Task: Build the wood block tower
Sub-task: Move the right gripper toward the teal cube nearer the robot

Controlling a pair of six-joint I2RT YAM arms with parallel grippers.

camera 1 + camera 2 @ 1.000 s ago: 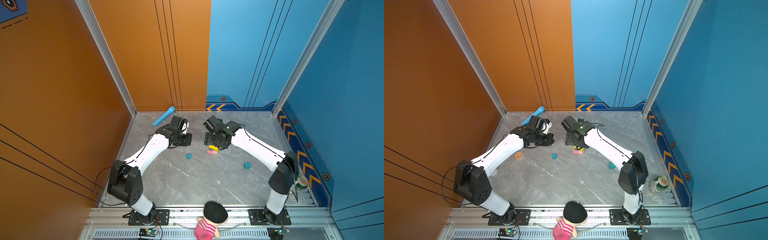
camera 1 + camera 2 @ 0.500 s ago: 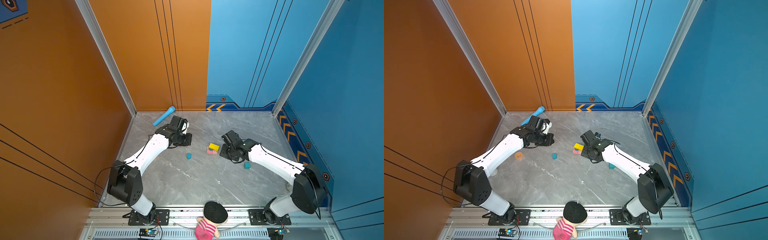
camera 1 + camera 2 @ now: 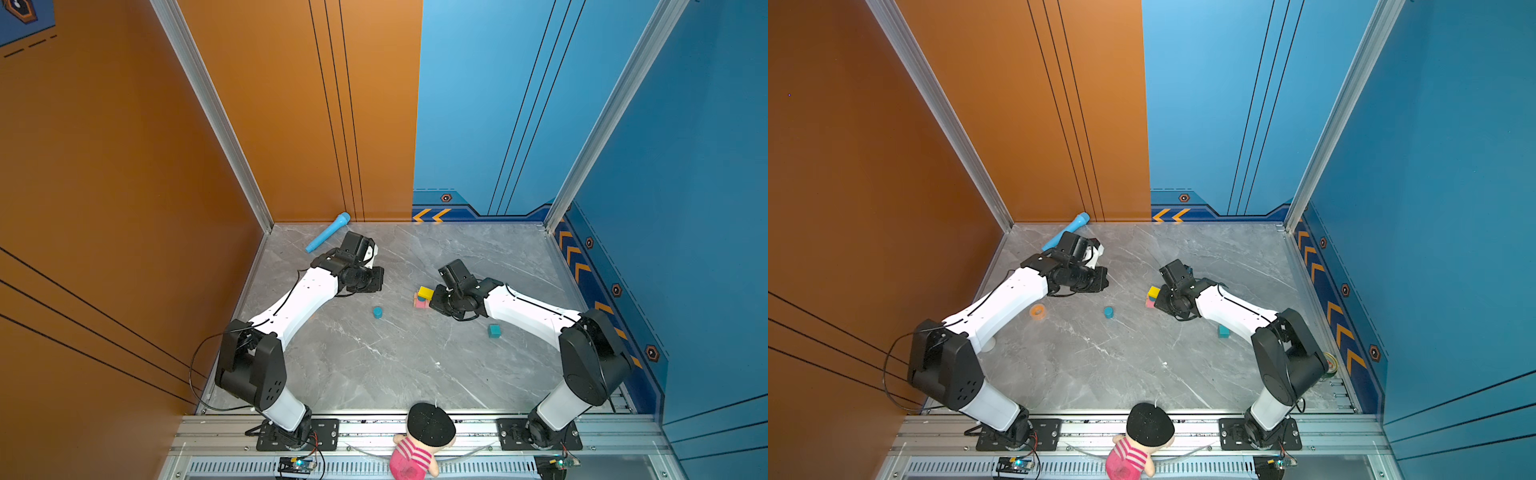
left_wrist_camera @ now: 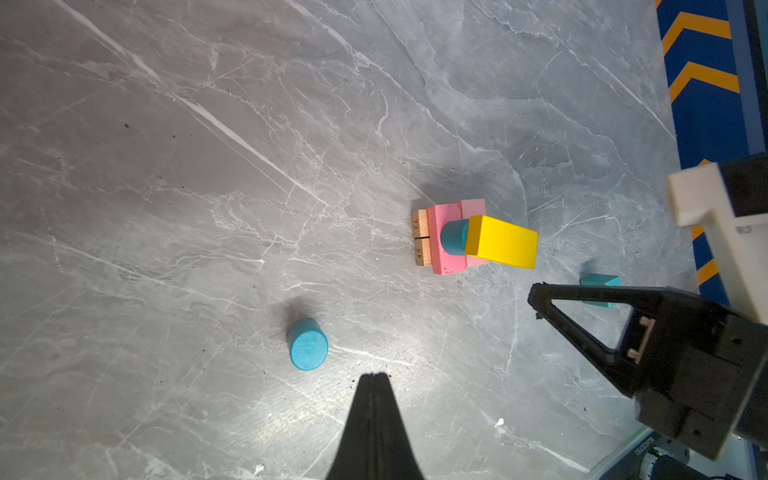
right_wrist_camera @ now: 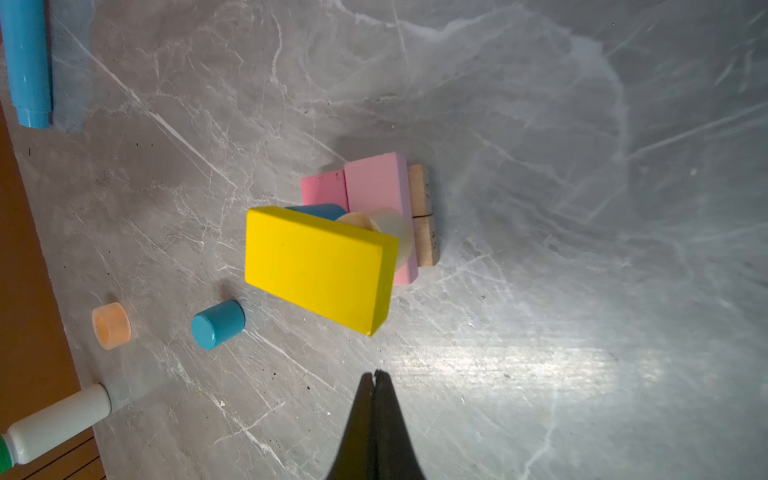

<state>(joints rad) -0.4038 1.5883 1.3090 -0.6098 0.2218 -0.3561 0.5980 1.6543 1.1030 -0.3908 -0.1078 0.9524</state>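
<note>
left gripper (image 4: 375,376) and right gripper (image 5: 376,374) pinched shut, empty; loose cylinder (image 4: 307,345) should go centred on yellow bar (image 4: 500,242), gently.

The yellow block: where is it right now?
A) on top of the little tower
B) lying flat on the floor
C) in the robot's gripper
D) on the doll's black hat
A: the yellow block sits at the top of the tower, resting on a blue cylinder and a pale cylinder, while the right gripper is shut and apart from it.
</note>
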